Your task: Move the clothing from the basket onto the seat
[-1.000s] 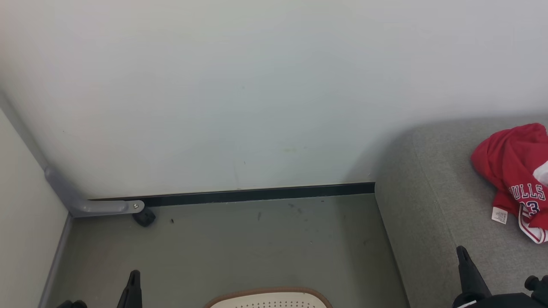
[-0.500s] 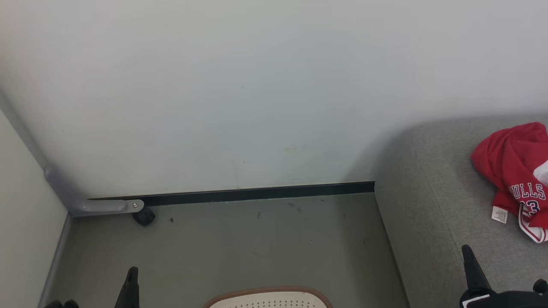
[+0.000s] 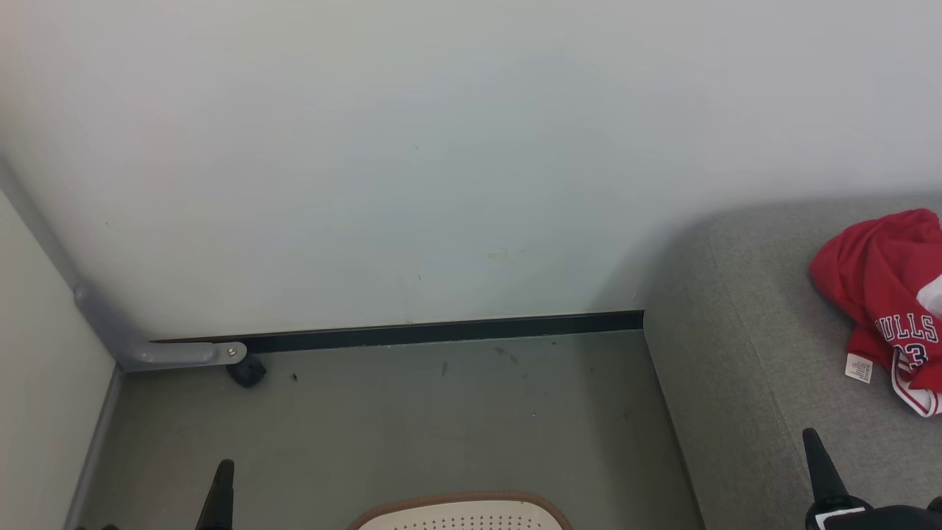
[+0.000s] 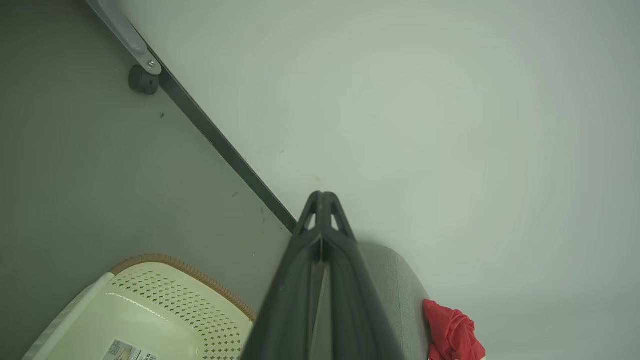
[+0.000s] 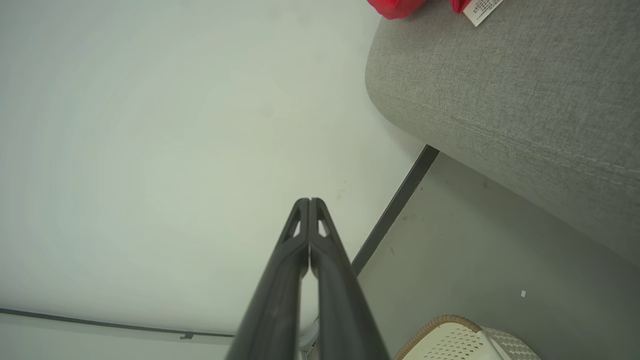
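pale painted wall (image 3: 383, 162) rises ahead of the left gripper (image 3: 223, 489) and right gripper (image 3: 818, 460), over grey-green floor (image 3: 412, 419). the large grey fabric sofa seat (image 3: 743, 346) lies beside and beyond the right gripper, whose dark fingers are pressed together, holding nothing. the rounded cream perforated basket with a brown rim (image 3: 471, 499) sits between the two; the left gripper is also clenched, empty. crumpled red basketball clothing with white trim (image 3: 876, 287) rests on the seat beyond the right gripper, a small white care label (image 3: 858, 368) at its near edge.
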Controlling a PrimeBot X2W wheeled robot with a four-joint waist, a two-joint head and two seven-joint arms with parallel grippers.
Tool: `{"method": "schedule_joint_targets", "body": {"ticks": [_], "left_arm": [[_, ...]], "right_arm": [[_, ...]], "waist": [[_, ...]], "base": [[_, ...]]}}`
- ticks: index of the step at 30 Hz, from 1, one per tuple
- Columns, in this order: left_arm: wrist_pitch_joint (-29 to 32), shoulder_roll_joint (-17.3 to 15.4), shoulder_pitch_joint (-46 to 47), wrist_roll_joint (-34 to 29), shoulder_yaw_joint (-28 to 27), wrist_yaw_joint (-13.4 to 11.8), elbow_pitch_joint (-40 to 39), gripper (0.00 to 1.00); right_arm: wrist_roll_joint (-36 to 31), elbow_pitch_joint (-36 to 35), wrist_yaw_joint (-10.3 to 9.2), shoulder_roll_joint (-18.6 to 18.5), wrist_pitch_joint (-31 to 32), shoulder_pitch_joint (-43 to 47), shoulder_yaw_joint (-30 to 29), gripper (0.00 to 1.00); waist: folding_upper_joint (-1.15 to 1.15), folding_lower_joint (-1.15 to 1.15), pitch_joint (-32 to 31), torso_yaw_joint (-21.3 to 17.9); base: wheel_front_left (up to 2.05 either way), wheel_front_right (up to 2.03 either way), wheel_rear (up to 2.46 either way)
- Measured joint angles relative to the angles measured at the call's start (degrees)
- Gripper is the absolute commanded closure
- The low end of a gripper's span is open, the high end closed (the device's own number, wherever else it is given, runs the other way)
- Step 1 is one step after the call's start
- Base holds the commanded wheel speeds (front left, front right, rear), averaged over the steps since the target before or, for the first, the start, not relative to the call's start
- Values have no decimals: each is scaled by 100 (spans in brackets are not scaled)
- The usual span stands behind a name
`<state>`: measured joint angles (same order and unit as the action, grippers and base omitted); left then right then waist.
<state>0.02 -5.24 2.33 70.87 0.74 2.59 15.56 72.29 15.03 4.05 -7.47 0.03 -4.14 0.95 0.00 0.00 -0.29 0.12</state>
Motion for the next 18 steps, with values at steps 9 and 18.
{"method": "schedule_joint_targets", "body": {"ticks": [9, 18], "left_arm": [[198, 78, 96, 544, -170, 107, 36, 100], [378, 167, 110, 1152, -339, 257, 73, 100]], "right_arm": [[522, 42, 77, 136, 197, -6, -242, 100], [1091, 104, 158, 276, 363, -27, -487, 100]], "waist": [[0, 0, 11, -4], [0, 0, 22, -7]], "base": [[0, 0, 0], [0, 0, 0]]}}
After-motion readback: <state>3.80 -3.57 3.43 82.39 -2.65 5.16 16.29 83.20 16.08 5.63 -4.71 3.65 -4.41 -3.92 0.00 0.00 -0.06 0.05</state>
